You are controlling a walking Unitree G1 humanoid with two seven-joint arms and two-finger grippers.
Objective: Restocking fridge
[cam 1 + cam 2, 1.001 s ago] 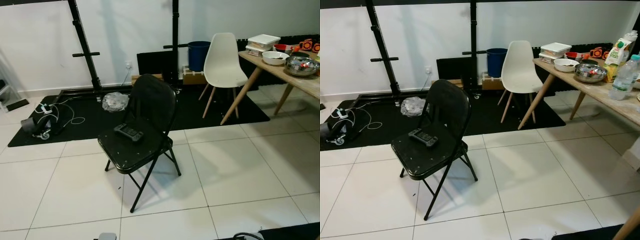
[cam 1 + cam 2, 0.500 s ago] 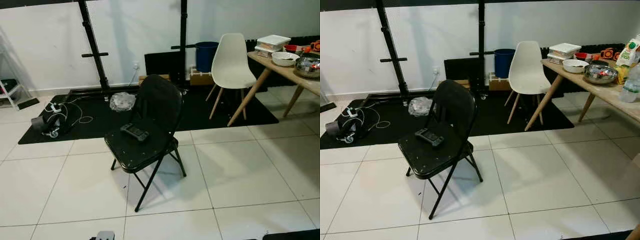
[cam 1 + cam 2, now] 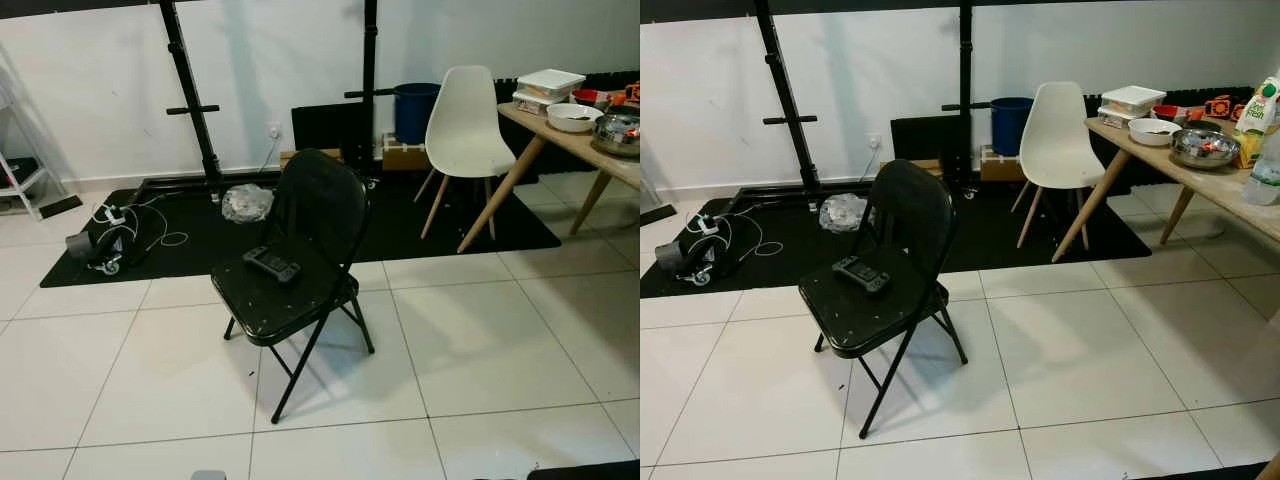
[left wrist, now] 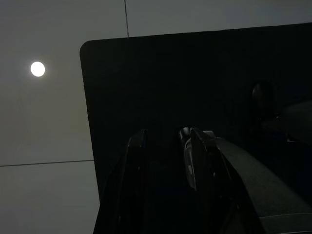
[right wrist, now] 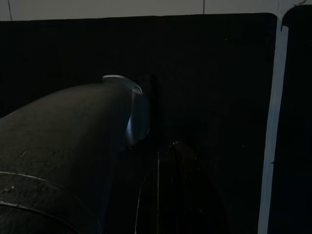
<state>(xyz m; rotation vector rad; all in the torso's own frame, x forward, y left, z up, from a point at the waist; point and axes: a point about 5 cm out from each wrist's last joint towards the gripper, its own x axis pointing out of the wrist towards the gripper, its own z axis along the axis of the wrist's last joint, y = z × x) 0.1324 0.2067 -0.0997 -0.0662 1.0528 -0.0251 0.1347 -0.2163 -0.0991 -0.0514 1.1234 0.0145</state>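
A wooden table (image 3: pixel 1232 187) stands at the right with food on it: a juice carton (image 3: pixel 1259 104), a water bottle (image 3: pixel 1269 172), a metal bowl (image 3: pixel 1204 147), a white bowl (image 3: pixel 1156 131) and a stacked white container (image 3: pixel 1137 100). Both arms hang low over a dark mat. In the dim left wrist view my left gripper (image 4: pixel 165 134) has a small gap between its fingers and holds nothing. In the right wrist view my right gripper (image 5: pixel 168 146) looks shut and empty, beside a dark rounded body part.
A black folding chair (image 3: pixel 318 205) with a handheld controller (image 3: pixel 271 264) on its seat stands in the middle of the white tiled floor. Behind it lie a black mat (image 3: pixel 190 240), a black rack (image 3: pixel 190 100), cables (image 3: pixel 100 240), a blue bin (image 3: pixel 415 104) and a white chair (image 3: pixel 460 125).
The whole picture has shifted a little, so the camera turned slightly left and then steadied. Chair, table and the things on it have not moved.
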